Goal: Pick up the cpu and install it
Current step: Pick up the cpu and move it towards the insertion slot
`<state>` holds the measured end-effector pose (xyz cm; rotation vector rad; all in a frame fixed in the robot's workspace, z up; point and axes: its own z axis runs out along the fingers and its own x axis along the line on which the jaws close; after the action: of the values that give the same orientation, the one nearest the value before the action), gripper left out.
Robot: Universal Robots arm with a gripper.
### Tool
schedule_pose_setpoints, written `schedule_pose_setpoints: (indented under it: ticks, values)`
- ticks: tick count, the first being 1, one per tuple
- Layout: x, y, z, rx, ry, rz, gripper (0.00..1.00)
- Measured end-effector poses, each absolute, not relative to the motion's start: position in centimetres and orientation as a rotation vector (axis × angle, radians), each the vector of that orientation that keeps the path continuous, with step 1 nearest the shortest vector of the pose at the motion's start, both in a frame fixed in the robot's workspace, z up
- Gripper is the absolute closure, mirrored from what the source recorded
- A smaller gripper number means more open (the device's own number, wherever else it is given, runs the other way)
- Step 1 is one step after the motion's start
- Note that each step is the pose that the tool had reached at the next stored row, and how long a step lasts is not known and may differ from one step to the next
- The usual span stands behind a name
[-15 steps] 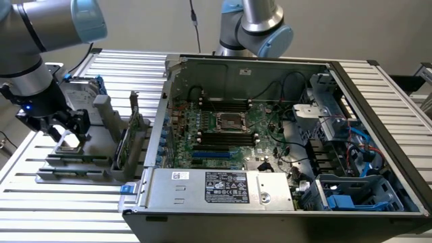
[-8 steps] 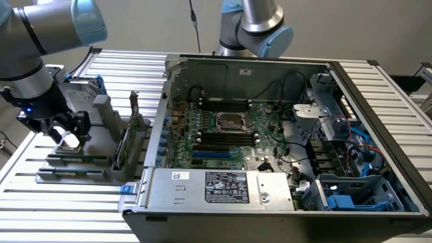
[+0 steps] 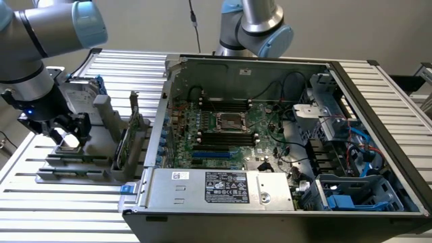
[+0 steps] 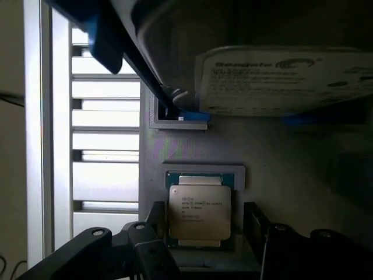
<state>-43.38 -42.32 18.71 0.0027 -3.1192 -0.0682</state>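
1. Silver-grey metal tops the cpu (image 4: 199, 213), which lies flat in a shallow square recess of a grey holder (image 4: 303, 163), printed side up.
2. From the wrist view, the pincer (image 4: 205, 218) hangs right over the chip with its jaws apart. One dark finger (image 4: 156, 224) stands just beside one edge and the other finger just beside the opposite edge.
3. I cannot tell whether the fingers touch the chip's sides. It sits level in its recess and nothing is lifting it.
4. A hard drive (image 4: 280, 81) with a white label stands near the chip in the same holder, carried in a blue bracket (image 4: 108, 41).
5. In the exterior view, the working arm (image 3: 34, 66) reaches down on the exterior view's left, above the holder, which rests on a slatted metal counter (image 3: 60, 207).
6. An opened computer case (image 3: 378, 96) lies on the counter toward the exterior view's right, its side off and the green motherboard (image 3: 223, 149) exposed.
7. The metal-framed socket (image 3: 229, 120) sits in the middle of that board between rows of black memory slots, well apart from the chip and the pincer.
8. A boxed silver power supply (image 3: 223, 188) with a black label fills the case's near edge.
9. A second arm's blue-capped joint (image 3: 260, 28) stands behind the case.
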Motion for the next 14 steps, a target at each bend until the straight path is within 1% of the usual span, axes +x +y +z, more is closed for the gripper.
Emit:
schedule_pose_setpoints:
  ticks: [12,13,14]
  values:
    - [-43.42,-42.33,18.53,-0.003,-3.119,-0.073,0.35]
    - [-43.43,-42.33,18.52,-0.003,-3.118,-0.074,0.37]
    - [-43.43,-42.33,18.52,-0.003,-3.118,-0.074,0.37]
